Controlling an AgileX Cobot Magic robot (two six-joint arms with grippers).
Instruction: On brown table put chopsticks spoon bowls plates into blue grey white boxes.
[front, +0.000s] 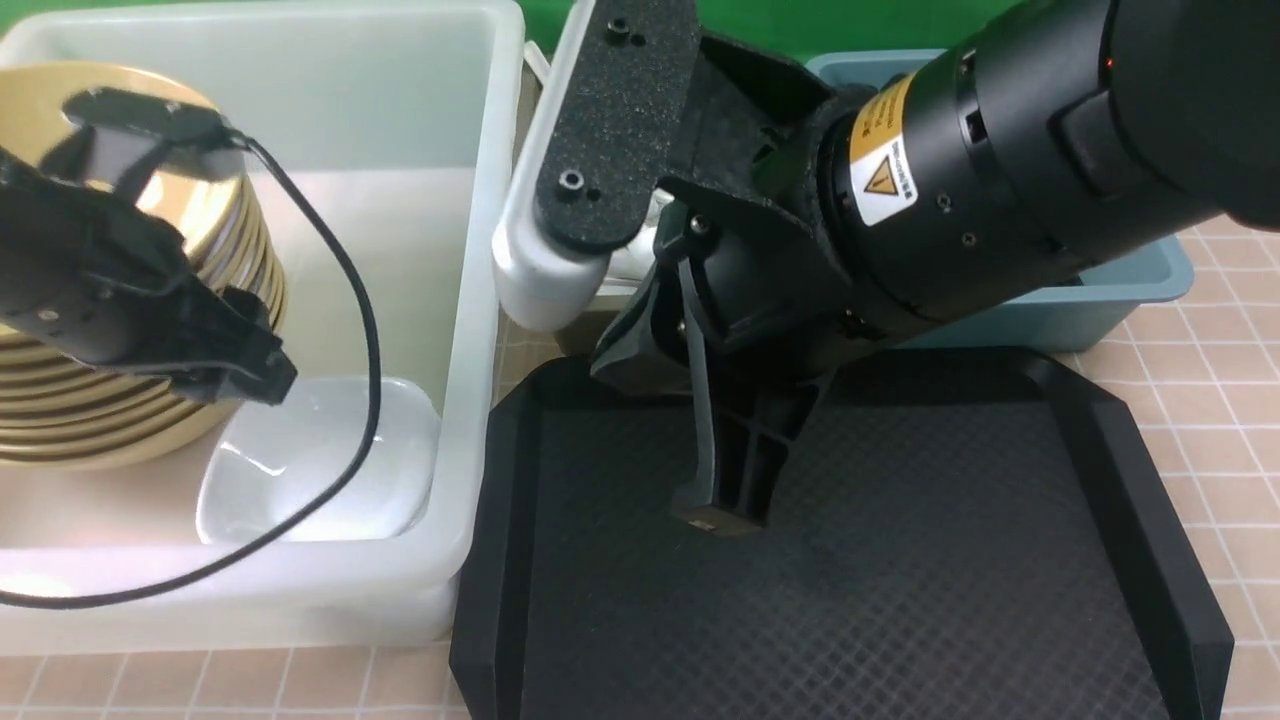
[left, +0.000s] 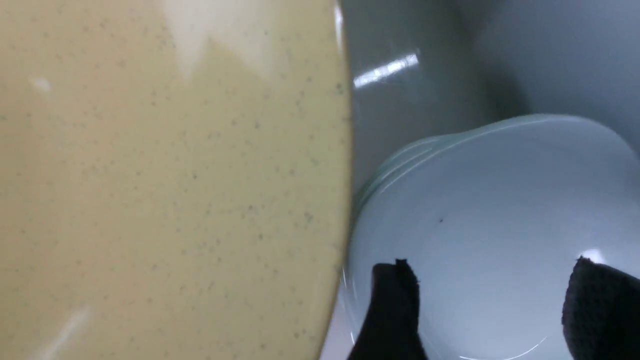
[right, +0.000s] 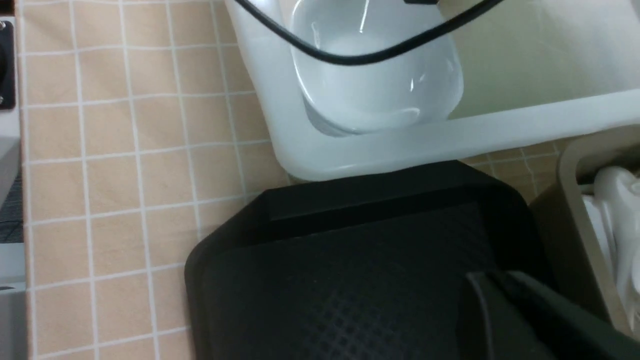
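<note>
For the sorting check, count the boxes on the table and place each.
3. White tub at left, holding the bowls and plates; blue box far right, behind the black tray; grey box between them, largely hidden behind the right arm.

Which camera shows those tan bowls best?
The front view: it shows the bowls stacked in the white tub. The left wrist view shows only one speckled surface close up; the right wrist view shows none.

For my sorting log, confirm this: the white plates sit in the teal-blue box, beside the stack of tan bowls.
Wrong box. The white plates sit in the translucent white tub, beside the stack of tan bowls; the front view shows it.
</note>
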